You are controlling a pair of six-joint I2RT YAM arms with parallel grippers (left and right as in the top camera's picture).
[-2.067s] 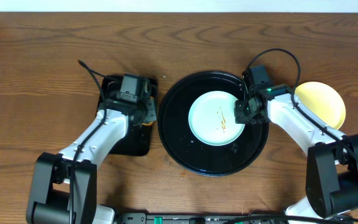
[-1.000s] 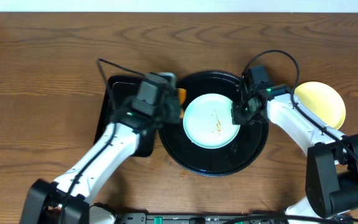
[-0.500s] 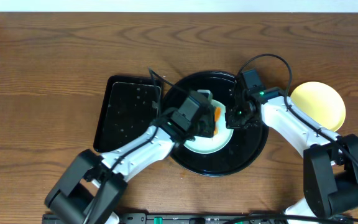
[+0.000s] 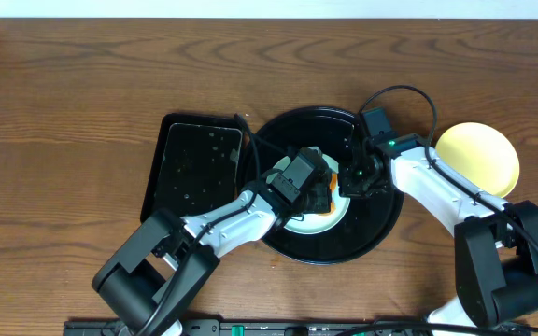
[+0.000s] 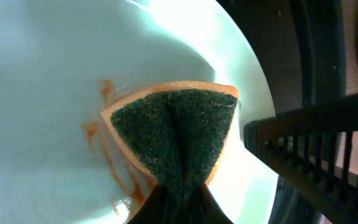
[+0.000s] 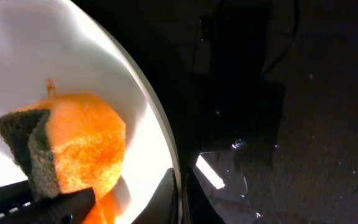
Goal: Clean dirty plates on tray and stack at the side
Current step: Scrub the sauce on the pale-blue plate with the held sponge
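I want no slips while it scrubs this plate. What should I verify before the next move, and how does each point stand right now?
1. The left pincer clamps the sponge: ok.
2. The sponge rests on the mint plate: ok.
3. The right pincer pinches the plate's rim: ok.
4. The plate lies inside the tray: ok.
5. The sauce streaks are wiped off: not ok, they show beside the sponge.

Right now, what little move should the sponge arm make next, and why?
Probably drag the sponge across the sauce streaks beside it: the left hand holds it on the plate, and the right hand seems to pinch the rim.
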